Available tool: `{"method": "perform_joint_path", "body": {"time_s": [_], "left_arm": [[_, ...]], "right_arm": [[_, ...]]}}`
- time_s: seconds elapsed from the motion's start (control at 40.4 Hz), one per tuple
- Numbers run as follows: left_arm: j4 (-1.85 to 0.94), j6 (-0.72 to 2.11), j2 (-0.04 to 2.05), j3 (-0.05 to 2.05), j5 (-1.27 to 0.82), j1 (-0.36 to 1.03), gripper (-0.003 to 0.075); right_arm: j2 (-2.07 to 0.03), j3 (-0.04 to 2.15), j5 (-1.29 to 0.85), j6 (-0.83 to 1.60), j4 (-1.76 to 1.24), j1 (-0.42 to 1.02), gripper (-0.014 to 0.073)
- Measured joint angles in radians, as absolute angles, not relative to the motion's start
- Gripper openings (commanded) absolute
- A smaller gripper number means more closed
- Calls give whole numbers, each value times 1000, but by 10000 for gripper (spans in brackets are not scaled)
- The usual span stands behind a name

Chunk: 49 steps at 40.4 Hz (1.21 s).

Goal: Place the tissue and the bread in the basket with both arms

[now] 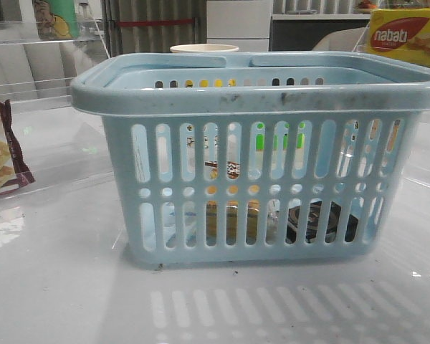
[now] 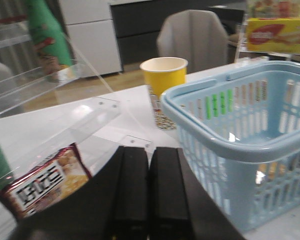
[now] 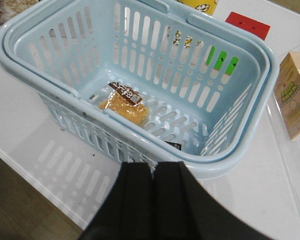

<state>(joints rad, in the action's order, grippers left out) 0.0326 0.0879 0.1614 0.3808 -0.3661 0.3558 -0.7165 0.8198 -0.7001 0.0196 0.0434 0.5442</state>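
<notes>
The light-blue basket [image 1: 251, 97] stands mid-table. The bread [image 3: 125, 107], golden-brown in a clear packet with a dark label, lies on the basket floor; it shows through the slots in the front view [image 1: 231, 218]. The dark tissue pack [image 1: 317, 221] with ring markings lies inside at the right; only its edge [image 3: 174, 145] shows in the right wrist view. My left gripper [image 2: 149, 150] is shut and empty, beside the basket [image 2: 225, 145]. My right gripper [image 3: 152, 165] is shut and empty, above and just outside the basket's rim [image 3: 225, 162]. Neither gripper shows in the front view.
A yellow paper cup [image 2: 165, 85] stands behind the basket. A dark-edged cracker packet [image 2: 40, 185] lies to the left [image 1: 0, 150]. A yellow Nabati box [image 1: 405, 32], a green bottle [image 2: 45, 35], a red item [image 3: 247, 24], a carton [image 3: 292, 95] and clear acrylic shelving [image 2: 65, 120] surround the area.
</notes>
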Motion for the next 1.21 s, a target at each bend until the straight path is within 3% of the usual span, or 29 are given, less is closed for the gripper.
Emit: {"method": "perform_joint_path", "body": {"time_s": [0.173, 0.396, 1.212], "left_arm": [[26, 88, 54, 161, -222, 168, 92], [-45, 88, 1, -8, -82, 54, 92], [-71, 88, -6, -8, -48, 36, 92]], "right_arm": [[-716, 820, -700, 20, 43, 544, 57], [-716, 820, -700, 20, 43, 544, 57], [-716, 820, -709, 20, 43, 544, 57]]}}
